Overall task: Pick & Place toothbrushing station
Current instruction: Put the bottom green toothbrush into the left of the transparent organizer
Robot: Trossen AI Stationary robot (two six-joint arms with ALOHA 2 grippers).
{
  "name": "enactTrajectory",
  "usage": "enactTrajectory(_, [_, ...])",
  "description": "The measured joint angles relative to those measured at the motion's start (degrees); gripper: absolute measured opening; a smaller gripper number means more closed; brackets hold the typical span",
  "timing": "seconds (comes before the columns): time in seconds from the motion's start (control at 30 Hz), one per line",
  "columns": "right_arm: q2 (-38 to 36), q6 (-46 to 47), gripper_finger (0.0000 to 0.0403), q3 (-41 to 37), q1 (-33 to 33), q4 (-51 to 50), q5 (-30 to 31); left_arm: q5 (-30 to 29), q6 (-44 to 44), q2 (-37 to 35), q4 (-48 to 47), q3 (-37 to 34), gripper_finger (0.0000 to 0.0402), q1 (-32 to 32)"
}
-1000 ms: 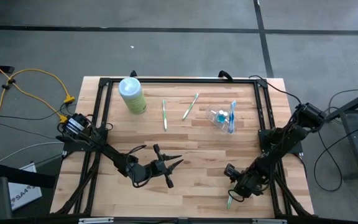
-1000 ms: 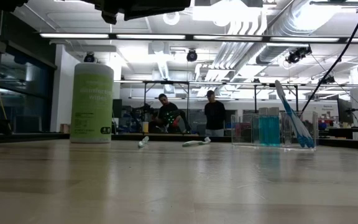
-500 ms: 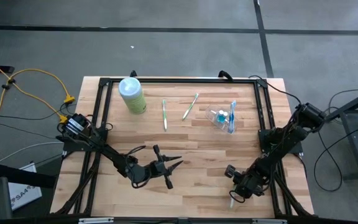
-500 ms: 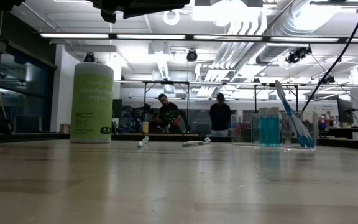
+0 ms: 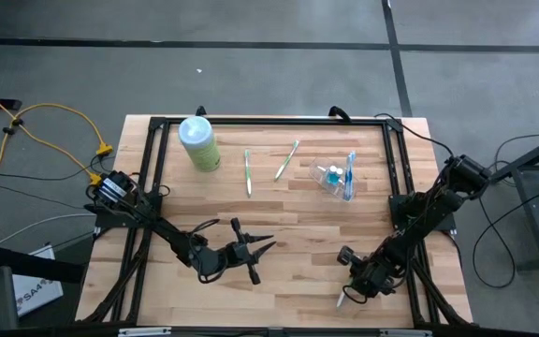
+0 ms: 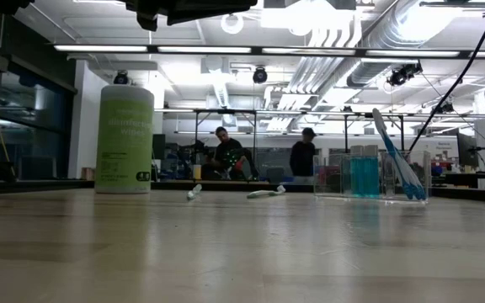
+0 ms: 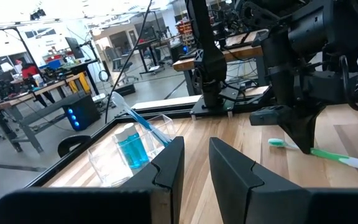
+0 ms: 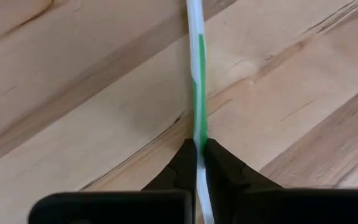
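Toothbrushing station: clear plastic holder, upright, table's far right, blue toothbrush inside.

Four slim plastic toothbrushes show: three green-and-white ones and one blue one. There is one clear colourless plastic holder, one pale-green bottle with a white cap, and two people beyond the table.

On the table, the bottle stood at the far left, two toothbrushes lay side by side to its right, and the toothbrushing station sat farther right, apparently holding another brush. Nearer the front, the left gripper hovered left of centre, while the right gripper pinched a toothbrush lying near the front right edge.
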Motion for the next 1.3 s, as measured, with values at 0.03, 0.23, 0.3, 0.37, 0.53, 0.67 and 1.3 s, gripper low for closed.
enactTrajectory(0.03, [0.0, 0.1, 0.0009, 0.0, 0.0, 0.0, 0.0, 0.0, 0.0, 0.0, 0.0, 0.0, 0.007, 0.0])
enactTrajectory(0.23, [0.0, 1.4, 0.0018, 0.0, 0.0, 0.0, -1.3, 0.0, 0.0, 0.0, 0.0, 0.0, 0.007, 0.0])
enactTrajectory(0.3, [0.0, 1.6, 0.003, 0.0, 0.0, 0.3, -1.7, 0.0, 0.0, 0.0, 0.0, 0.0, 0.007, 0.0])
enactTrajectory(0.37, [0.0, 1.6, 0.0043, 0.0, 0.0, 0.9, -1.9, 0.0, 0.0, 0.0, 0.0, 0.0, 0.007, 0.0])
enactTrajectory(0.53, [0.1, 1.5, 0.0063, -0.1, 0.0, 1.9, -1.9, 0.0, 0.0, 0.0, 0.0, 0.0, 0.007, 0.0])
enactTrajectory(0.67, [0.1, 1.4, 0.0065, -0.1, 0.0, 2.3, -2.0, 0.0, 0.0, 0.0, 0.0, 0.0, 0.007, 0.0])
enactTrajectory(1.3, [0.7, 0.5, 0.006, 0.4, 0.0, 7.9, -4.8, 0.8, -0.5, 0.0, 0.0, 0.0, 0.007, -0.6])
